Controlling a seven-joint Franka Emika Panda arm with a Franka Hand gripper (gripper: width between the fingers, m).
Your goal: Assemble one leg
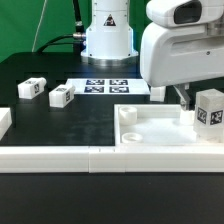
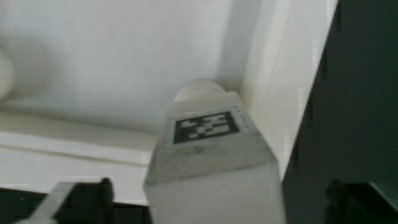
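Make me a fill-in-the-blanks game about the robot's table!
1. The table is coloured ___.
2. At the exterior view's left, ___ loose legs lie on it.
3. The leg by the gripper stands at the white tray's ___.
Missing words: black; two; corner.

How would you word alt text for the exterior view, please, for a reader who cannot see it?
The arm's tool hangs beside a tagged white leg upright at a corner of the white tray on the exterior view's right. Two more legs lie loose on the black table near the marker board.
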